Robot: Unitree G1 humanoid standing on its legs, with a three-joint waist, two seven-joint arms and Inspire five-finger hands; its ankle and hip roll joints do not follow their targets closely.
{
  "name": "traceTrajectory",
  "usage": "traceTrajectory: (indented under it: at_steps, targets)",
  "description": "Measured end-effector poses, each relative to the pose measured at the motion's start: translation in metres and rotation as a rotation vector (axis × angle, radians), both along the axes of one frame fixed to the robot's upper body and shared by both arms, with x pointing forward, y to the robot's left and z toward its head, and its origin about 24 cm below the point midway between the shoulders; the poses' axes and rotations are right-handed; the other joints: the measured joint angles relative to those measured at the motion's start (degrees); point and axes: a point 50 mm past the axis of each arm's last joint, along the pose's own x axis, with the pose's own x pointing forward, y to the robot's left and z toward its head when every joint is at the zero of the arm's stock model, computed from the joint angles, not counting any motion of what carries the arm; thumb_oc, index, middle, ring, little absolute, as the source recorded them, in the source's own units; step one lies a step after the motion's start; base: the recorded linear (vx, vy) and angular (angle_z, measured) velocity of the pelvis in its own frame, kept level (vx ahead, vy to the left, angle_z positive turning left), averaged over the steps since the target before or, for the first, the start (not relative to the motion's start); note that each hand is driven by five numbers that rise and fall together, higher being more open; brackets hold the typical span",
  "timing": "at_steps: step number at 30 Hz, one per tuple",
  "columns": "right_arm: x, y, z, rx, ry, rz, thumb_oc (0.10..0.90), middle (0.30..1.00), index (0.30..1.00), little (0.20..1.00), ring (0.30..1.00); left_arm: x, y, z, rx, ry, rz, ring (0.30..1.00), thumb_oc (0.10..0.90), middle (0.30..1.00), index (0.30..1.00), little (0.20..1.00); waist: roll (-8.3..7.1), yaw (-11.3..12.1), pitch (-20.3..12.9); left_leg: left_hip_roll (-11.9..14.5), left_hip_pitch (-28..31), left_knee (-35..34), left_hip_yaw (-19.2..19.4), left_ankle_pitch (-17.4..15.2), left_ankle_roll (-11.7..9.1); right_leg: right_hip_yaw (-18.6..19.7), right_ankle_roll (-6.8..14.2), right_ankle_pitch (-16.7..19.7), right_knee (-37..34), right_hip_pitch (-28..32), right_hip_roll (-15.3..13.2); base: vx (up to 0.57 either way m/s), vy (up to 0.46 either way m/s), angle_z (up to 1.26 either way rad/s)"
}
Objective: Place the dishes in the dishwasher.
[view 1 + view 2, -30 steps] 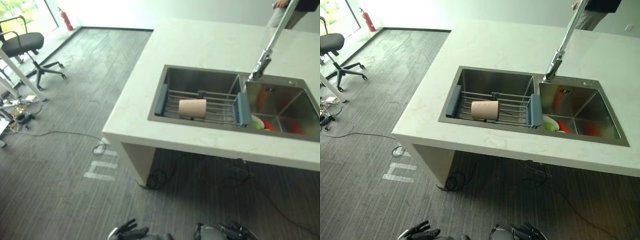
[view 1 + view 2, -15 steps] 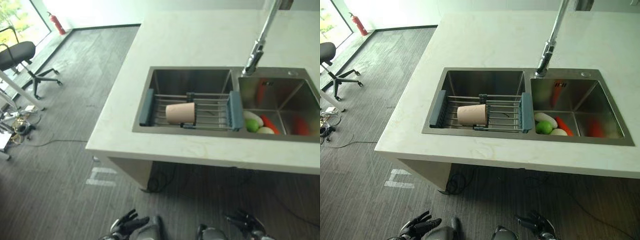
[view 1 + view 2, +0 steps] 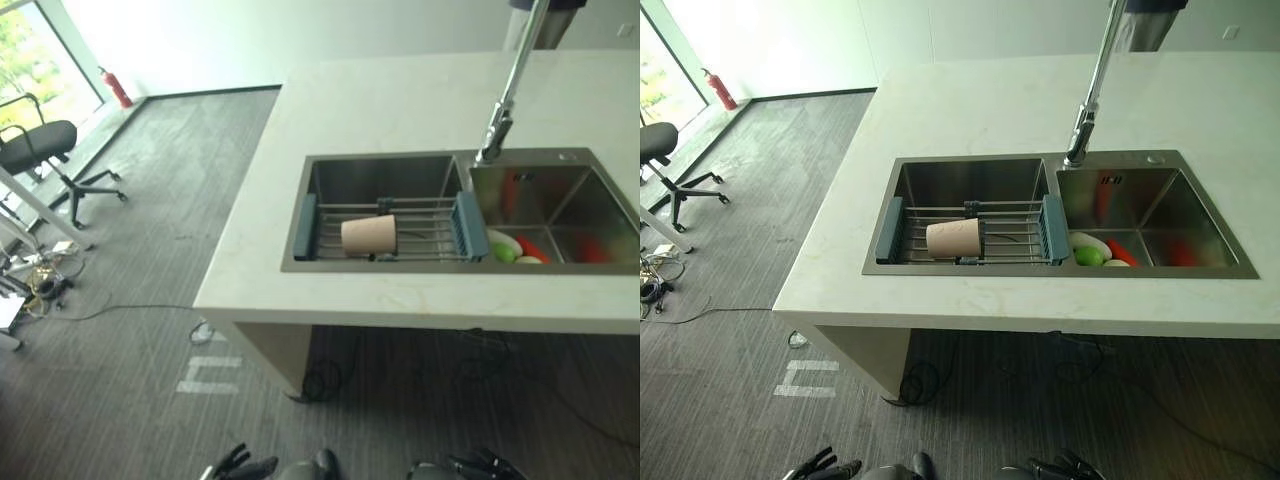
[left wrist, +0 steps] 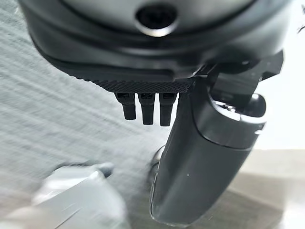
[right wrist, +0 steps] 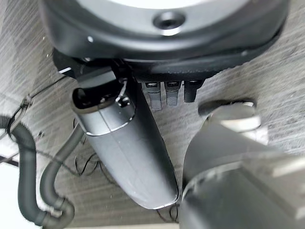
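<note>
Grey carpet (image 3: 730, 330) runs under a pale counter (image 3: 970, 110) that holds a double steel sink (image 3: 970, 180). Against the pictures from half a second and a second ago the whole scene has shifted, so the head camera has moved; the cup, rack and vegetables lie just as they did.

Nearest, both hands hang low over the carpet at the eye views' bottom edge, well apart from the counter. The left hand (image 3: 240, 466) has its fingers straight and spread, holding nothing; the right hand (image 3: 1065, 467) is likewise relaxed and empty. Each wrist view shows, from close up, a thumb standing out beside a row of straight fingers (image 4: 147, 109), with carpet past them.

Farther off, a beige cup (image 3: 954, 238) lies on its side on a wire rack (image 3: 1015, 232) with blue ends, spanning the sink's left basin. Green, white and red vegetables (image 3: 1095, 254) lie in the right basin, below the tall tap (image 3: 1087, 105). Beyond, an office chair (image 3: 45, 150) and a red extinguisher (image 3: 117, 88) stand by the window, and a person (image 3: 1150, 22) stands behind the counter.
</note>
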Motion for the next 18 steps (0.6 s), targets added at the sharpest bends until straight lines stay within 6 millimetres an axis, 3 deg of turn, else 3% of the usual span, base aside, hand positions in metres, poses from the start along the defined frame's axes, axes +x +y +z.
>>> traceTrajectory:
  at_steps: [2, 3, 4, 5, 6, 7, 9, 10, 12, 13, 14, 15, 16, 18]
  targets:
    - [-0.003, -0.016, 0.006, -0.033, -0.004, -0.006, 0.8, 0.9, 0.9, 0.9, 0.9, 0.008, 0.044, 0.024, 0.309, 0.002, -0.056, 0.9, 0.8, 0.9, 0.9, 0.9, 0.38, -0.14, 0.09, 0.29, 0.17, -0.16, 0.6, 0.4, -0.01, 0.57, 0.0, 0.59, 0.22, -0.43, 0.28, 0.01, 0.015, -0.17]
    - [-0.005, -0.022, 0.009, -0.046, -0.003, -0.006, 0.8, 0.9, 0.9, 0.9, 0.9, 0.017, 0.077, 0.049, 0.504, -0.006, -0.13, 0.9, 0.8, 0.9, 0.9, 0.9, 0.95, -0.28, 0.3, 0.56, 0.35, -0.49, 0.86, 0.62, -0.24, 0.61, 0.33, 0.31, 0.09, -0.51, 0.49, 0.02, 0.002, -0.13]
    - [-0.009, -0.027, 0.01, -0.051, 0.002, -0.006, 0.8, 0.9, 0.9, 0.9, 0.9, 0.021, 0.113, 0.084, 0.701, -0.025, -0.192, 0.9, 0.8, 0.9, 0.9, 0.9, 0.42, 0.0, 0.23, 0.8, 0.69, -1.13, 1.04, 0.94, -0.57, 0.58, 0.23, 0.32, -0.03, -0.52, 0.81, 0.02, -0.023, -0.17]
    - [-0.013, -0.033, 0.013, -0.07, 0.005, -0.018, 0.8, 0.9, 0.9, 0.9, 0.9, 0.025, 0.153, 0.132, 0.932, -0.074, -0.134, 0.9, 0.8, 0.9, 0.9, 0.9, 0.57, 0.27, 0.29, 0.96, 1.37, -1.74, 1.49, 1.22, -0.76, 0.58, 0.24, 0.4, -0.01, -0.37, 0.87, 0.03, -0.044, -0.2]
    - [-0.017, -0.038, 0.015, -0.083, 0.007, -0.02, 0.8, 0.9, 0.9, 0.9, 0.9, 0.027, 0.18, 0.173, 1.078, -0.123, -0.05, 0.9, 0.8, 0.9, 0.9, 0.9, 1.2, 0.6, 0.29, 1.06, 2.0, -2.17, 2.1, 1.3, -0.78, 0.71, 0.06, 0.26, 0.06, -0.14, 0.81, 0.05, -0.074, -0.21]
    - [-0.022, -0.038, 0.015, -0.087, 0.003, -0.022, 0.8, 0.9, 0.9, 0.9, 0.9, 0.029, 0.205, 0.229, 1.241, -0.172, -0.04, 0.9, 0.8, 0.9, 0.9, 0.9, 1.15, 1.12, 0.21, 1.09, 2.34, -2.47, 2.16, 1.22, -0.97, 0.53, -0.22, 0.06, 0.11, -0.16, 0.97, 0.04, -0.074, -0.14]
    - [-0.035, -0.034, 0.013, -0.081, 0.024, -0.028, 0.8, 0.9, 0.9, 0.9, 0.9, 0.039, 0.229, 0.33, 1.486, -0.329, 0.065, 0.9, 0.8, 0.9, 0.9, 0.9, 1.78, 1.86, -0.14, 1.03, 2.58, -2.89, 2.07, 1.36, -1.14, 0.39, -0.12, 0.13, 0.09, 0.01, 0.89, 0.05, -0.081, -0.03]
    - [-0.036, -0.034, 0.012, -0.081, 0.031, -0.019, 0.8, 0.9, 0.9, 0.9, 0.9, 0.042, 0.232, 0.366, 1.55, -0.426, 0.133, 0.9, 0.8, 0.9, 0.9, 0.9, 2.81, 2.14, -0.5, 0.95, 2.58, -2.82, 2.17, 1.36, -1.13, 0.41, 0.3, 0.39, 0.04, -0.01, 0.82, 0.05, -0.061, 0.01]
    - [-0.039, -0.03, 0.01, -0.071, 0.051, -0.008, 0.8, 0.9, 0.9, 0.9, 0.9, 0.05, 0.227, 0.397, 1.594, -0.55, 0.145, 0.9, 0.8, 0.9, 0.9, 0.9, 3.94, 2.3, -1.32, 0.79, 2.46, -2.62, 2.21, 1.34, -1.11, 0.49, 0.59, 0.58, 0.01, -0.11, 0.75, 0.07, -0.089, -0.03]
    - [-0.031, -0.026, 0.009, -0.059, 0.029, -0.012, 0.8, 0.9, 0.9, 0.9, 0.9, 0.061, 0.216, 0.392, 1.584, -0.645, 0.082, 0.9, 0.8, 0.9, 0.9, 0.9, 6.2, 1.45, -2.81, 0.79, 2.49, -2.57, 2.12, 1.29, -1.07, 0.61, 0.24, 1.12, 0.09, -0.14, 0.96, 0.11, -0.15, -0.04]
    - [-0.029, -0.023, 0.008, -0.058, 0.033, 0.004, 0.8, 0.9, 0.9, 0.9, 0.9, 0.081, 0.201, 0.395, 1.536, -0.701, -0.024, 0.9, 0.8, 0.9, 0.9, 0.9, 6.86, 0.76, -3.19, 1.11, 3.11, -2.45, 1.95, 0.37, -2.43, 0.48, 1.02, -0.18, 1.24, -0.16, 0.77, 0.19, -0.195, 0.09]
    - [-0.029, -0.015, 0.004, -0.041, 0.054, 0.024, 0.8, 0.9, 0.9, 0.9, 0.9, 0.101, 0.185, 0.409, 1.513, -0.744, -0.143, 0.9, 0.8, 0.9, 0.9, 0.9, 4.84, 0.94, -3.2, 0.92, 3.17, -1.68, 1.66, 0.24, -2.9, 0.32, 0.71, -1.91, 3.65, -0.39, 0.29, 0.07, -0.066, 0.09]
    - [-0.031, -0.007, 0.0, -0.017, 0.054, 0.012, 0.8, 0.9, 0.9, 0.9, 0.9, 0.118, 0.156, 0.425, 1.544, -0.827, -0.308, 0.9, 0.8, 0.9, 0.9, 0.9, 3.1, 1.61, -3.63, 1.66, 2.45, -0.47, 1.04, -0.31, -3.52, 0.98, -0.29, -2.54, 3.55, -0.56, 1.29, 0.11, -0.078, -0.13]
    - [-0.018, -0.002, 0.0, -0.003, 0.011, -0.017, 0.8, 0.9, 0.9, 0.9, 0.9, 0.135, 0.106, 0.431, 1.515, -0.977, -0.619, 0.9, 0.8, 0.9, 0.9, 0.9, 1.74, 1.25, -3.51, 2.91, 2.02, -0.03, 0.73, -0.68, -4.02, 0.43, -0.41, -1.66, 3.46, -1.46, 2.07, 0.09, -0.072, -0.38]
